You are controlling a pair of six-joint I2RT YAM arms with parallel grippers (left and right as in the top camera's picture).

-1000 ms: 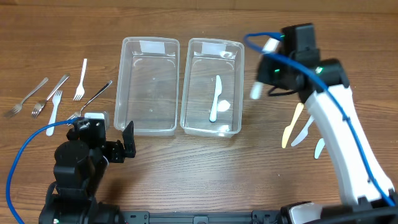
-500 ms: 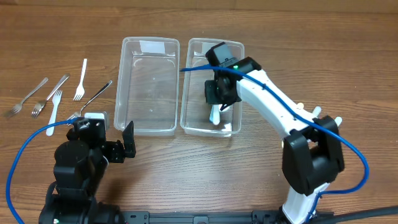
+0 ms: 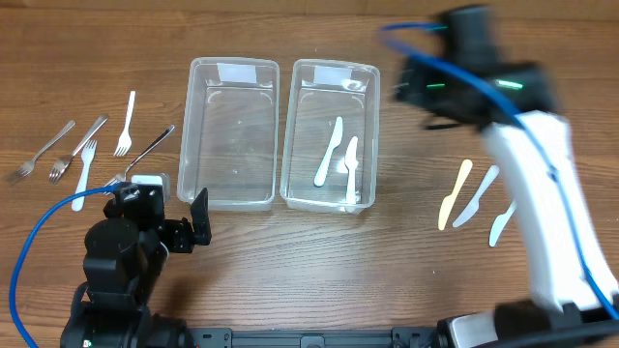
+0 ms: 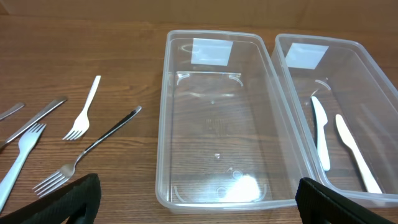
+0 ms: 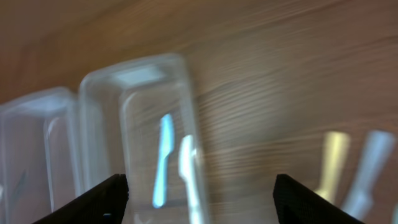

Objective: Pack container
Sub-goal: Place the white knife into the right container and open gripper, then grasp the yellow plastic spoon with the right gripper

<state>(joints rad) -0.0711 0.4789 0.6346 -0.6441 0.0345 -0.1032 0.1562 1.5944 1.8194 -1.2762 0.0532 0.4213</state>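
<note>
Two clear plastic containers stand side by side. The left container [image 3: 232, 135] [image 4: 214, 124] holds nothing. The right container [image 3: 331, 101] [image 5: 134, 68] has two white plastic knives [image 3: 327, 153] [image 3: 350, 164] [image 4: 320, 134] lying in it. My right gripper [image 3: 416, 87] [image 5: 199, 208] is blurred with motion, above the table just right of that container, open with nothing between its fingers. My left gripper [image 3: 193, 222] [image 4: 199, 208] hovers at the left container's near edge, wide open and holding nothing.
Three loose plastic knives [image 3: 455, 193] [image 3: 476, 196] [image 3: 500, 222] lie on the wood at the right. Several forks, white plastic [image 3: 124, 124] and metal [image 3: 145, 153], lie at the left of the containers.
My right arm swung over the right container, let a white knife drop in beside the first, and swung back to the right rear. Its jaws went from shut to open. The left arm stayed still.
</note>
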